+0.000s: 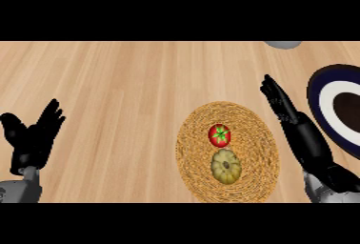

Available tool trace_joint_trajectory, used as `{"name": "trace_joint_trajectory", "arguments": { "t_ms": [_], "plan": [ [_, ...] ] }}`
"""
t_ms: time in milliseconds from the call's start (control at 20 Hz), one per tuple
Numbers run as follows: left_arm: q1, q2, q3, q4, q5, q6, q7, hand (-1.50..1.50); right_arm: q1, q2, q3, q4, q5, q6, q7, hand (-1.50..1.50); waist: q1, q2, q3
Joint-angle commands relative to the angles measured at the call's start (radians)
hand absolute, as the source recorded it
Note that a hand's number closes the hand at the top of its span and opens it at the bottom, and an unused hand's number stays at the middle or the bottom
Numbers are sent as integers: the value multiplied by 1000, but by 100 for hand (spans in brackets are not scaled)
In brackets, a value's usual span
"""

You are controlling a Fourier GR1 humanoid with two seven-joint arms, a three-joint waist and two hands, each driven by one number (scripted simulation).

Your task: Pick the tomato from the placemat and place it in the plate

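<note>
At the far left the left hand (32, 136) rests open near the edge of the counter (119, 81), fingers up and straight, thumb apart, holding nothing and touching nothing.

Moving right, a round woven placemat (227, 151) lies on the wood. The tomato (220, 135) sits on it, a little above the mat's middle, round with no clear long axis; its green stem star faces up toward us. Just below it, nearly touching, is a pale yellowish squash (225, 165), ribbed, stem end also up. No writing or label shows on anything here.

Right of the mat the right hand (280, 102) is held open, fingers straight and together, pointing away along the mat's right edge. It has hold of nothing and is clear of the tomato, lying between mat and plate.

The plate (322, 95) is at the right edge, dark blue rim, white ring, dark centre, partly cut off. A grey thing (283, 44) peeks in at the top.
</note>
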Motion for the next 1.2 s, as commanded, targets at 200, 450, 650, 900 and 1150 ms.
{"name": "trace_joint_trajectory", "arguments": {
  "t_ms": [200, 450, 650, 900, 1150],
  "plan": [
    [-157, 11, -95, -85, -124, -7, -75, 0, -213, 355, 60, 127, 12, -276, 280, -150, 8, -23, -6],
    [-146, -36, -153, -82, -135, -26, -96, 0, -275, 137, 241, 267, 468, -303, 428, 150, 0, -30, -13],
    [-172, -69, -166, -38, -180, 2, -141, 0, -190, 413, 333, 391, 485, -506, 413, -150, -8, -26, -5],
    [-160, -74, -150, -67, -177, -5, -99, 0, -176, 394, 395, 451, 743, -581, 468, -150, -21, -33, -5],
    [-150, -43, -110, -73, -175, -24, -111, 0, -271, 300, 345, 139, 910, -410, 772, -150, -30, -38, -6]
  ]
}}
